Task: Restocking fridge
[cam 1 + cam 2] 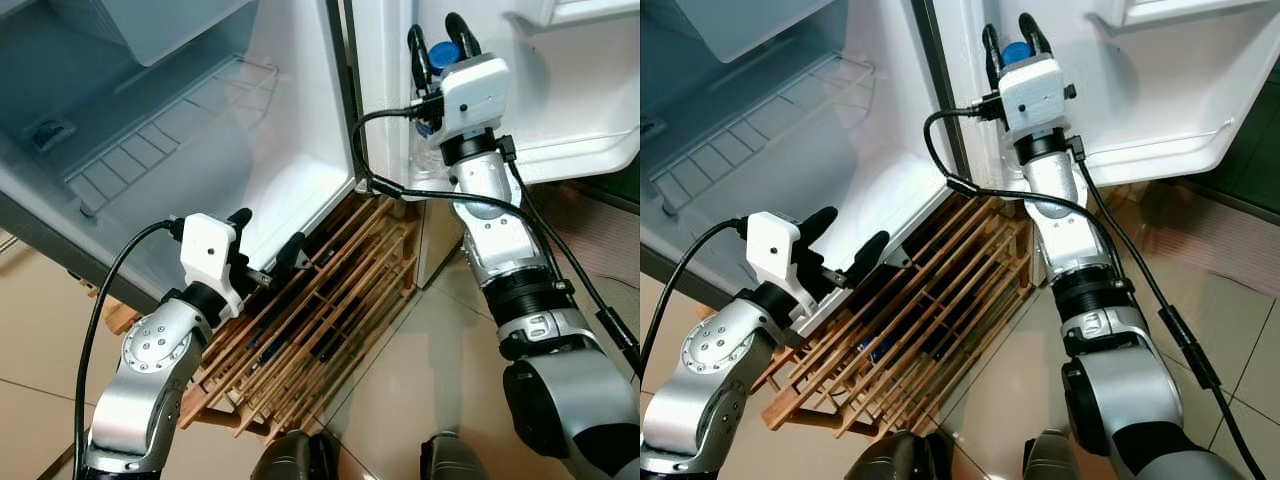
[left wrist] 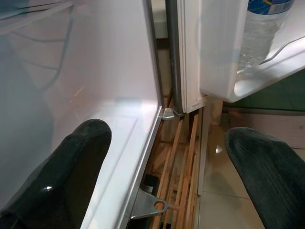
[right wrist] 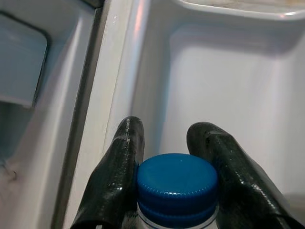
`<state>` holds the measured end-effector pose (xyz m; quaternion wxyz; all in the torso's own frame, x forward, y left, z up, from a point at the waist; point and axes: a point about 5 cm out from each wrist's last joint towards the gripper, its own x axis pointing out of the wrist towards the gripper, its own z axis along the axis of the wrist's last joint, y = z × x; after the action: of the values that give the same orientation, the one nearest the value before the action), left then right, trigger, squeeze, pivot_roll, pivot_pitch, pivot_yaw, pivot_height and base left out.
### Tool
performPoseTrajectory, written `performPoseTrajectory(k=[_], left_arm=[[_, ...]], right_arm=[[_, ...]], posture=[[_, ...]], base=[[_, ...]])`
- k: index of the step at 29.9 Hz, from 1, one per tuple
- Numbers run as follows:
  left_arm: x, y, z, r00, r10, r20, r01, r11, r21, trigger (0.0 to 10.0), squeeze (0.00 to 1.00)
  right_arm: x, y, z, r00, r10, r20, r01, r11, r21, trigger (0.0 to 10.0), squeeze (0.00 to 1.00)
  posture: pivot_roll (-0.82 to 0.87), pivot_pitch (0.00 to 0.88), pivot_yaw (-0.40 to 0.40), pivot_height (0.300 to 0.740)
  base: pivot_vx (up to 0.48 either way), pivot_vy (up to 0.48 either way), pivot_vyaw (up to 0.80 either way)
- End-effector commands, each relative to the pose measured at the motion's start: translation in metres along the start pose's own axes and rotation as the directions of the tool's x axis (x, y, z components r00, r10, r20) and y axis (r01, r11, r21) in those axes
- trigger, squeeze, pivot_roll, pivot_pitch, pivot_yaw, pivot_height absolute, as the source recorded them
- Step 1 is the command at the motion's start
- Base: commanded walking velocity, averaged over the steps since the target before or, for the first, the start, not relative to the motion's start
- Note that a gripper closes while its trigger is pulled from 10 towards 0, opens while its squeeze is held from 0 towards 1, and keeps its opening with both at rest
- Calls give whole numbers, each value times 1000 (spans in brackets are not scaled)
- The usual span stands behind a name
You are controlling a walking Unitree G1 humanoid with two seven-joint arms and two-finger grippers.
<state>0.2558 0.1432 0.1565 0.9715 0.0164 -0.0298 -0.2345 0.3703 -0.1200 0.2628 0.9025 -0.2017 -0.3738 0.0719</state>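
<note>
Water bottle (image 3: 177,191), clear with a blue cap (image 3: 177,179), is seen standing upright in the lower door shelf (image 1: 1160,145) of the open fridge door (image 1: 1200,70), at the hinge end of that shelf. The right claw (image 3: 174,167) is closed narrowly on the bottle, one black finger (image 3: 116,167) pressed to each side of the neck just under the cap. The right arm is extended up toward the door, a black cable (image 1: 960,180) looping from its wrist housing. The left claw (image 1: 845,245) is held wide apart and grips nothing; one finger lies over the white floor of the fridge interior (image 1: 290,150), the other beyond the cabinet's bottom front edge. A wire shelf (image 1: 170,130) is seen inside the compartment. Beneath the fridge a slatted wooden pallet (image 1: 320,330) is set on the tiled floor (image 1: 440,350). A metal hinge bracket (image 2: 152,206) is visible at the cabinet's lower corner.
</note>
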Motion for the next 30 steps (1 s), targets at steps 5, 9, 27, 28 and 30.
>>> performPoseTrajectory(k=[5,9,27,28,30], left_arm=[[-4,6,3,1000,26,-5,-26,999,21,10000,0],[-4,7,3,999,32,-4,-32,999,23,10000,0],[-3,-1,2,1000,11,-1,-11,1000,21,10000,0],[-2,-1,2,1000,10,-1,-10,1000,21,10000,0],[-2,-1,2,1000,8,2,-8,1000,20,10000,0]], right_arm=[[15,-2,22,990,33,140,-18,994,-111,10000,0],[18,-3,27,985,26,169,-6,993,-119,10000,0],[9,-5,-17,993,-90,-73,87,995,-50,10000,0],[8,-6,-18,991,-107,-86,103,994,-45,10000,0],[9,-10,-21,986,-128,-105,125,992,-34,10000,0]], posture=[[129,140,205,724],[126,139,202,724],[130,154,199,724],[130,154,199,724],[128,155,198,724]], base=[[0,0,0],[0,0,0],[0,0,0],[0,0,0],[0,0,0]])
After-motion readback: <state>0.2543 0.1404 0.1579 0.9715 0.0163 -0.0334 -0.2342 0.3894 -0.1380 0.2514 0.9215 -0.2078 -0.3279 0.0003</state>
